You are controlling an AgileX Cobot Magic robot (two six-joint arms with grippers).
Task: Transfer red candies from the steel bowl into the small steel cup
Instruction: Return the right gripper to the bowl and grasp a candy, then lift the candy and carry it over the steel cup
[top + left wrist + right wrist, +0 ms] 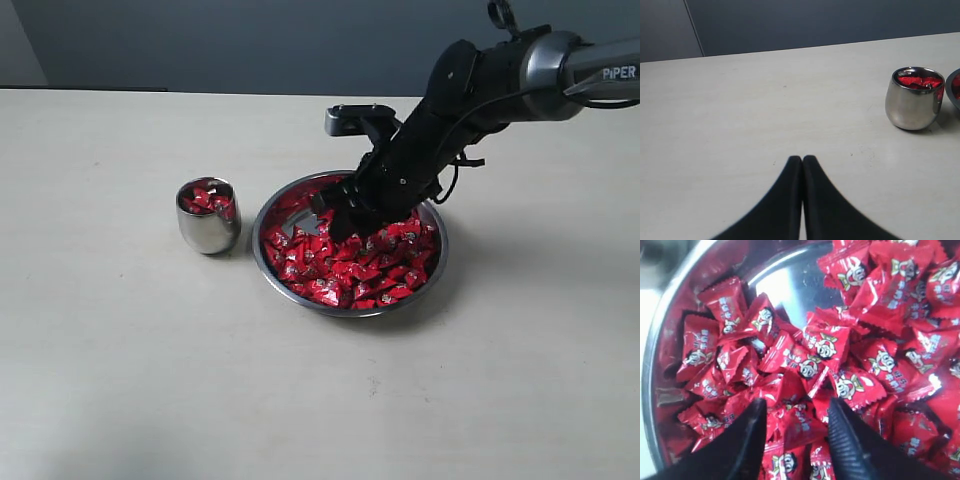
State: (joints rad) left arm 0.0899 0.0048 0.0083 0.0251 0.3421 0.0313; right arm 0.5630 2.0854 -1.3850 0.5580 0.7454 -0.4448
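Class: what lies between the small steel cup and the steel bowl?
Only bare table; the exterior view shows the small steel cup and steel bowl apart.

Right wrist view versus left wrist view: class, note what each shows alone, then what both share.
Only the right wrist view: the open right gripper over heaped red candies, with cartoon faces on their wrappers. Only the left wrist view: the shut left gripper and the small steel cup holding candies. Both: red candies and some of the steel bowl and table.
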